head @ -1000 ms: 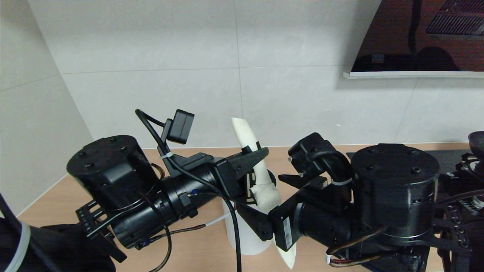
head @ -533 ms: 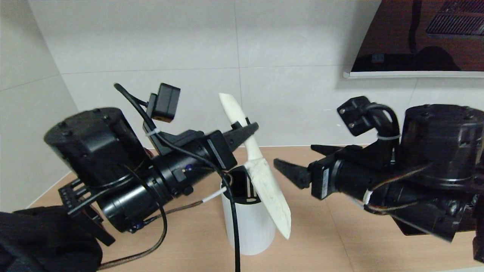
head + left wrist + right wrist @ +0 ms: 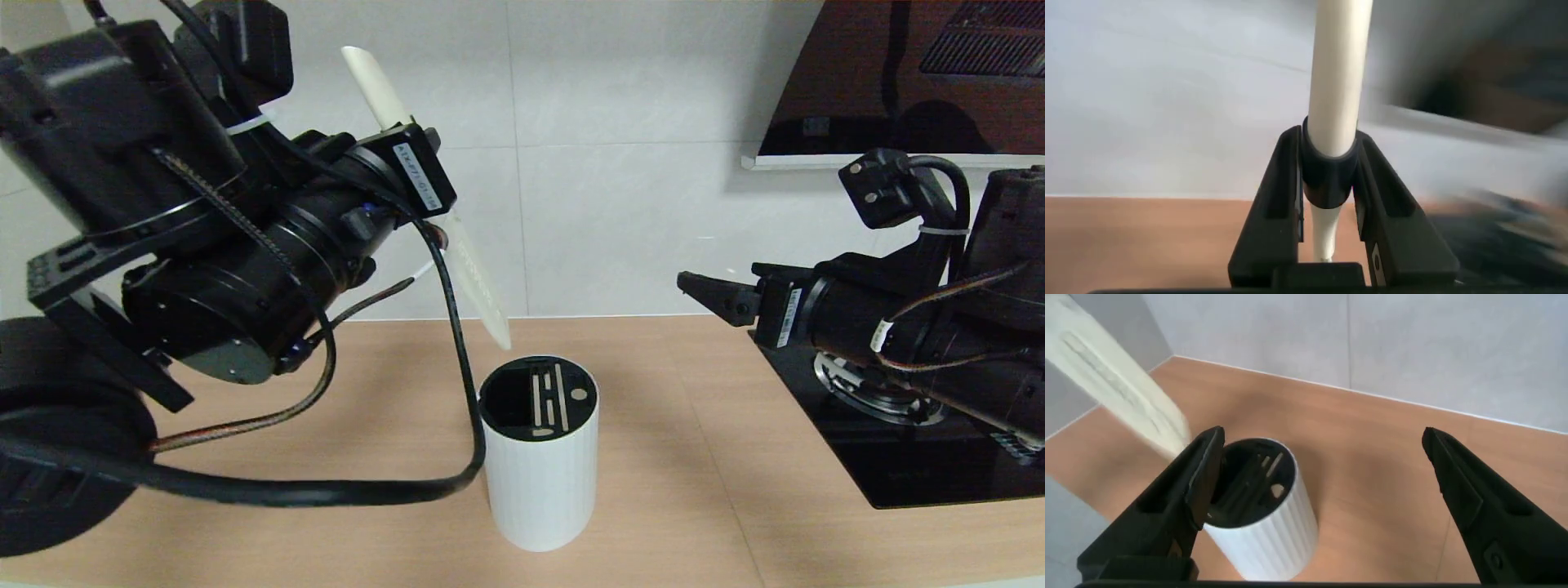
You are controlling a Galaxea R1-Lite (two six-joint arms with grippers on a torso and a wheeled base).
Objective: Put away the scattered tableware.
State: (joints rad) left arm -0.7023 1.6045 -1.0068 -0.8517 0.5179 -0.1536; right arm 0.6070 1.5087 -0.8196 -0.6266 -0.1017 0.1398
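While aloft, probable knife in left end effector

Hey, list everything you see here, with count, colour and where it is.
knife: one, white, tilted tip-down above the holder, not yet in it
utensil holder: one, white with black slotted top, upright on the countertop
countertop: one, light wood, along the wall
cooktop: one, black, on the countertop's right
range hood: one, dark, upper right
wall tiles: pale grey, behind
left gripper: one, black, jaws shut on the knife's handle
right gripper: one, black, jaws open, right of the holder
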